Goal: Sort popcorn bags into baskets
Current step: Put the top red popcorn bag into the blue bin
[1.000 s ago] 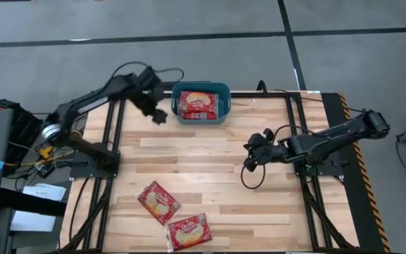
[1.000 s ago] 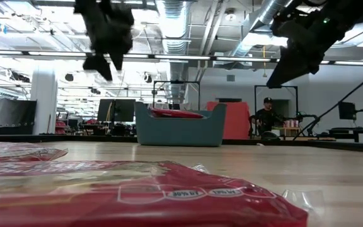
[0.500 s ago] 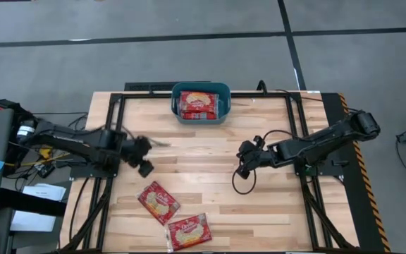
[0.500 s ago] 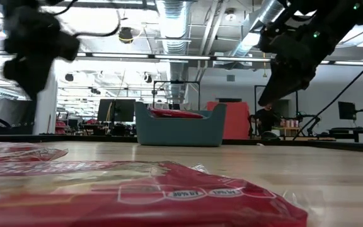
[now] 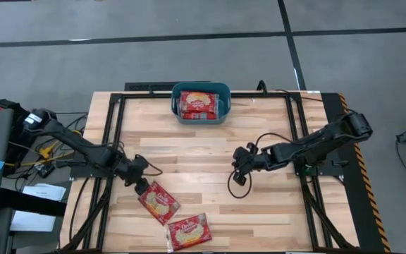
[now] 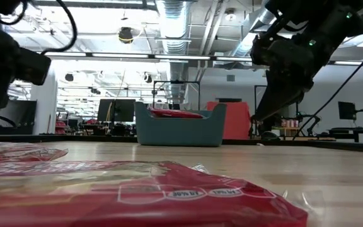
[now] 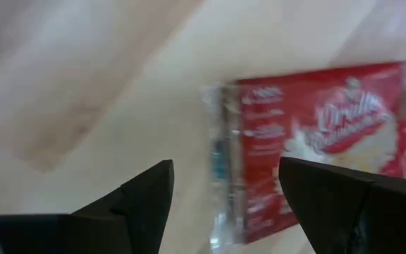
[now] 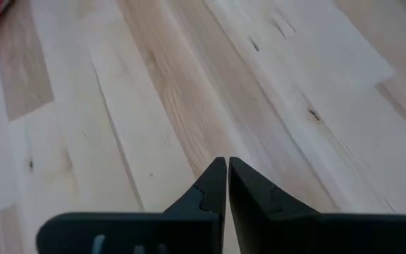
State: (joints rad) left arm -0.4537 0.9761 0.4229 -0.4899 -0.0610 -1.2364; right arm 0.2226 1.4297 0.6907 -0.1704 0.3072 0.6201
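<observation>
Bags (image 5: 198, 104) in tub (image 5: 219, 89), two packets (image 5: 158, 202) left; left gripper (image 5: 142, 185) wide, right gripper (image 5: 240, 171) closed, empty.

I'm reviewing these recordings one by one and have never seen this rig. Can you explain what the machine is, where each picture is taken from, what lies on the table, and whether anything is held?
Two dark robot arms work at a wooden table. One picture looks straight down from above, one looks level across the tabletop, and one comes from a camera on each arm's wrist.

On the table stand a teal basket, with red popcorn bags inside, and two more bags: a nearer bag and a corner bag close to the front edge.

The left tool is open and right beside the nearer bag; its wrist picture shows that bag between the fingers, not gripped. The right tool is shut and empty, over bare wood. Nothing is held.
</observation>
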